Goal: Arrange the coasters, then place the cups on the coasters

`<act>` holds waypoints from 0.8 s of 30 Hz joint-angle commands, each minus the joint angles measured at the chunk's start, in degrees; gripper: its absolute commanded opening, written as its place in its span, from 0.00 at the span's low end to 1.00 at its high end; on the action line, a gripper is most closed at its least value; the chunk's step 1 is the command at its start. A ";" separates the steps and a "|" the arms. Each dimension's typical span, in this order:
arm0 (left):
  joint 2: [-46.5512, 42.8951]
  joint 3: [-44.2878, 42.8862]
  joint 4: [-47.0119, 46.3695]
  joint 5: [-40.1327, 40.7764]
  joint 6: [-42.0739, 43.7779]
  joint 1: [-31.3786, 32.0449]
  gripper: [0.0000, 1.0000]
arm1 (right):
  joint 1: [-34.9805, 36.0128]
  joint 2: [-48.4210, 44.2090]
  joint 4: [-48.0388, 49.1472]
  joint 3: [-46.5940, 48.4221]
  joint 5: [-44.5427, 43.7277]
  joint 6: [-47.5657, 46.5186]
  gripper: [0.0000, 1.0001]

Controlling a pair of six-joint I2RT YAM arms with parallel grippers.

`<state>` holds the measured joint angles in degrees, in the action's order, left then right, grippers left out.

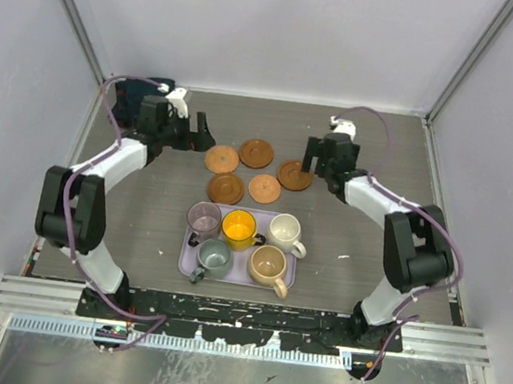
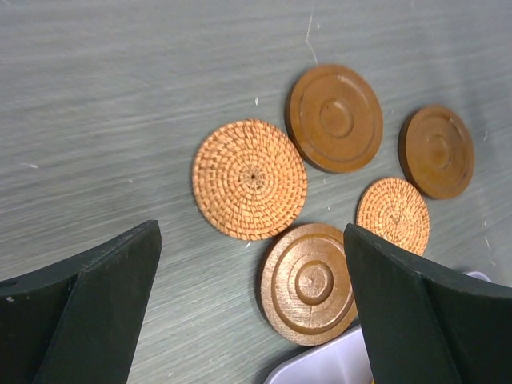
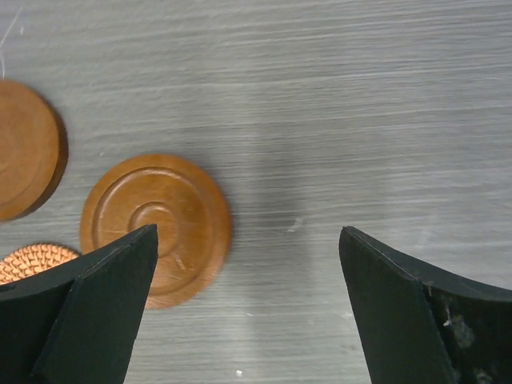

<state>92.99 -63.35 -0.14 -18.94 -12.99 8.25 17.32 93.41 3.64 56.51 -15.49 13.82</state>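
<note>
Lying flat, 5 coasters (image 1: 264, 188) sit between left claw (image 1: 196, 138) and right claw (image 1: 319, 165), both spread wide, empty; 5 cups (image 1: 239, 228) upright.

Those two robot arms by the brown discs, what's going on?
Neither arm holds anything. The left gripper and right gripper hover open on either side of five round brown coasters, wooden and woven, clustered on the grey table. Five ceramic mugs wait on a lavender rectangular tray nearer the arms' bases.
</note>
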 commanded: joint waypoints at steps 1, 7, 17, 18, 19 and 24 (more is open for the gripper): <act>6.33 -7.17 7.54 -2.63 1.27 3.20 0.98 | 5.56 6.95 -5.14 7.95 -2.40 -3.35 0.99; 12.56 -11.86 13.54 4.46 5.31 8.07 0.98 | 10.53 15.52 -8.14 14.78 -6.95 -3.86 0.99; 17.55 -15.38 16.81 5.28 6.43 10.25 0.98 | 11.20 17.54 -9.60 15.45 -11.17 -1.62 0.99; 18.52 -16.42 17.77 5.39 6.75 10.60 0.98 | 11.16 17.45 -9.59 15.00 -11.89 -1.27 0.99; 19.42 -17.35 18.83 5.40 6.91 10.95 0.98 | 11.16 17.50 -9.54 14.65 -12.36 -1.04 0.99; 23.16 -20.54 21.00 3.94 6.29 11.58 0.98 | 11.20 20.10 -11.44 15.75 -13.85 -0.66 0.99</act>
<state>114.45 -80.71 18.04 -13.89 -7.60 19.05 28.49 111.66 -6.37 70.70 -25.71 11.79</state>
